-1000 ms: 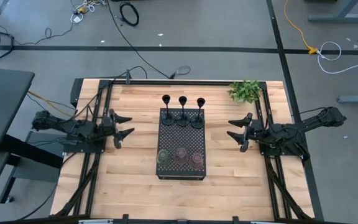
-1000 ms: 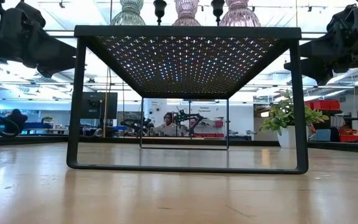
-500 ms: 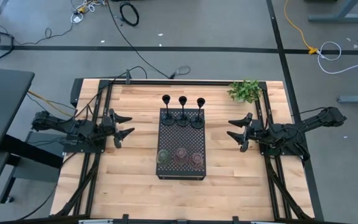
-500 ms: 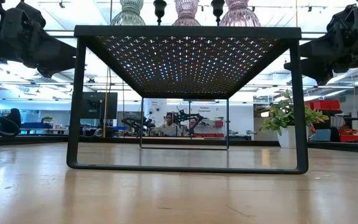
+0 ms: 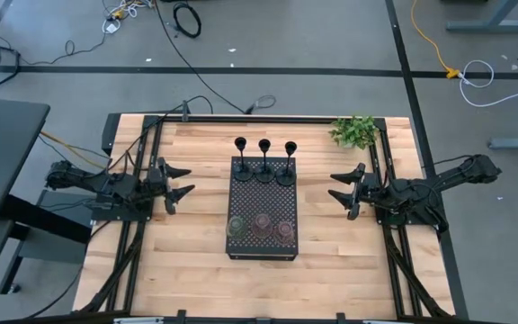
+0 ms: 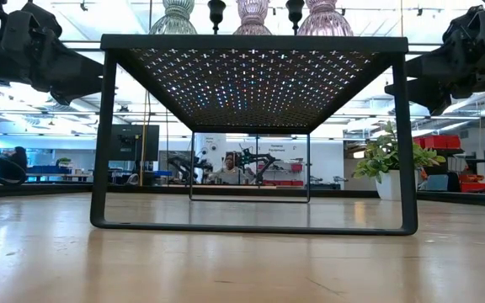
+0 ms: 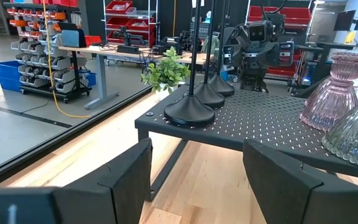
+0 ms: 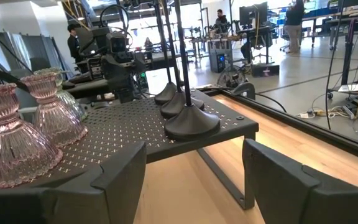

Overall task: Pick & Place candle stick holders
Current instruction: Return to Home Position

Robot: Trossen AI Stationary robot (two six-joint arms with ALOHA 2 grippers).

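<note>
All the candle stick holders stand by their bases on a black perforated tray (image 5: pixel 263 236) at the table's middle. Three slim black stems (image 5: pixel 264 164) line its far edge. Along its near edge stand an olive-green glass one (image 5: pixel 237 226) and two pinkish glass ones (image 5: pixel 273 227). My left gripper (image 5: pixel 180 182) hovers open left of the tray, fingers level and pointing at it. My right gripper (image 5: pixel 342 187) hovers open to the tray's right, likewise pointing at it. In the left wrist view the black bases (image 7: pixel 189 112) and a pink holder (image 7: pixel 335 93) show past the fingers.
A small leafy plant (image 5: pixel 355 131) stands at the table's far right corner. The tray is a raised stand on legs (image 6: pixel 101 143), with open space beneath it. Bare wood lies between each gripper and the tray, and along the near edge.
</note>
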